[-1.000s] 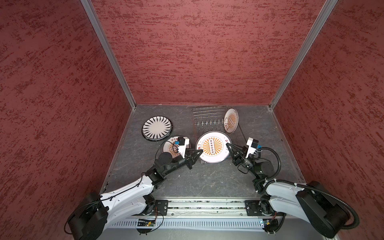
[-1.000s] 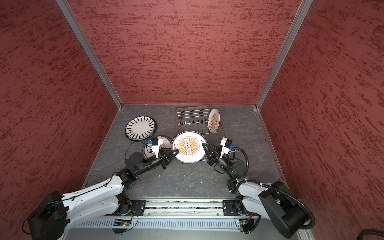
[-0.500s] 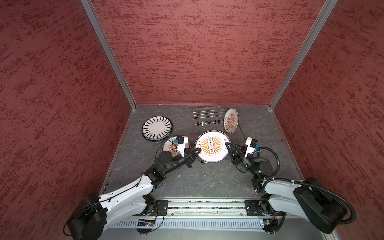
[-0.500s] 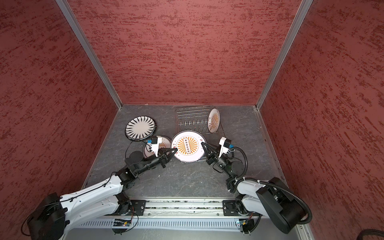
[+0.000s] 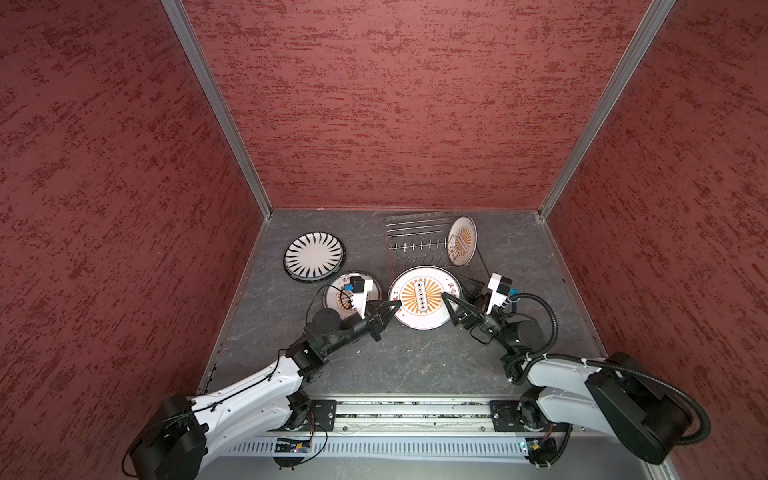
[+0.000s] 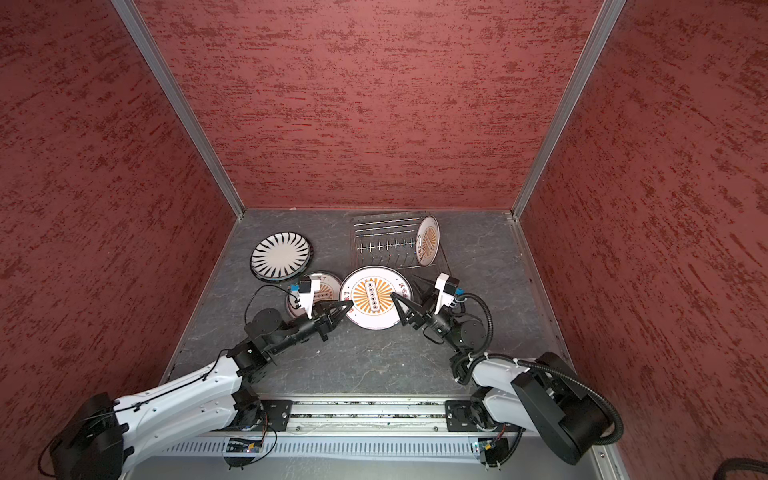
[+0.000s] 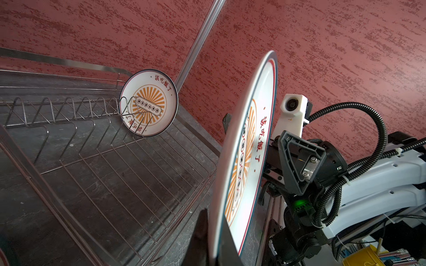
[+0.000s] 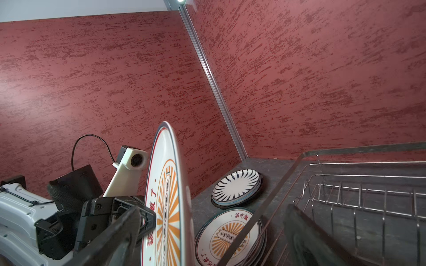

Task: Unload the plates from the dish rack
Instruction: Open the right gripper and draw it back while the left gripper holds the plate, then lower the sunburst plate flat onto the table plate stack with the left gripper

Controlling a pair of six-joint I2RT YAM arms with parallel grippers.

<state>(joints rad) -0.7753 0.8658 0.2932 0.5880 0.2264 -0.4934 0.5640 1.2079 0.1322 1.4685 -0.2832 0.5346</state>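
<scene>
Mid-handover, I judge: the left jaws clamp one rim of the large sunburst plate (image 5: pixel 422 297); the right jaws stand apart, straddling its opposite rim. Next the right jaws must back clear. Beyond them, a small sunburst plate (image 5: pixel 462 241) stands in the dish rack (image 5: pixel 415 247).

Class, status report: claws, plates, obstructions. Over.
Left claw shut on big sunburst plate. Right claw open around its rim. One small plate upright in dish rack. Nothing blocking.
</scene>
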